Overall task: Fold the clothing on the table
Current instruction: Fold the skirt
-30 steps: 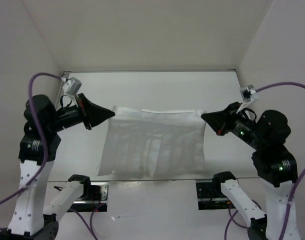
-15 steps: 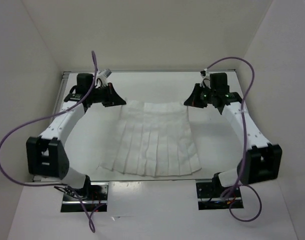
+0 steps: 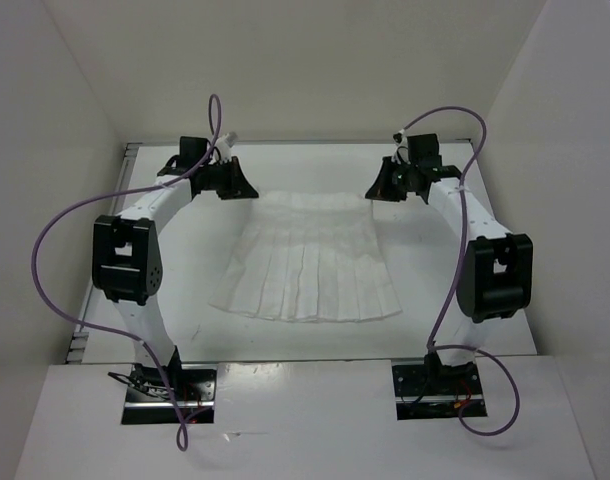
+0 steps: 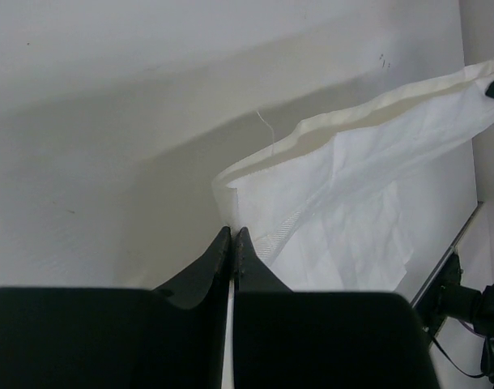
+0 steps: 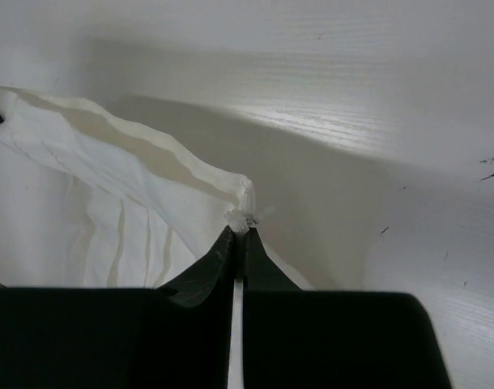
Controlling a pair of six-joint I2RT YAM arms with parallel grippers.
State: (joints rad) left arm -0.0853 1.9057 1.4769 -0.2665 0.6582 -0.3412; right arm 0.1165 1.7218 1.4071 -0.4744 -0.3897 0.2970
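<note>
The clothing [image 3: 310, 265] is a white pleated skirt with its lower part spread on the table [image 3: 185, 270], its hem toward the near edge. Its waistband runs along the far side between my two grippers. My left gripper [image 3: 253, 194] is shut on the waistband's left corner. In the left wrist view the clothing [image 4: 368, 170] rises from the closed tips of the left gripper [image 4: 232, 232]. My right gripper [image 3: 369, 194] is shut on the right corner. In the right wrist view a tuft of the clothing [image 5: 93, 194] pokes out of the closed tips of the right gripper [image 5: 240, 231].
White walls close the table in at the back and on both sides. Purple cables [image 3: 60, 250] loop over each outstretched arm. The arm bases [image 3: 170, 385] sit at the near edge, beyond the skirt's hem.
Both arms have reached out toward the back of the table, carrying the waistband away from the near edge. The skirt, hanging a second ago, now has its lower part laid on the table and is farther back.
</note>
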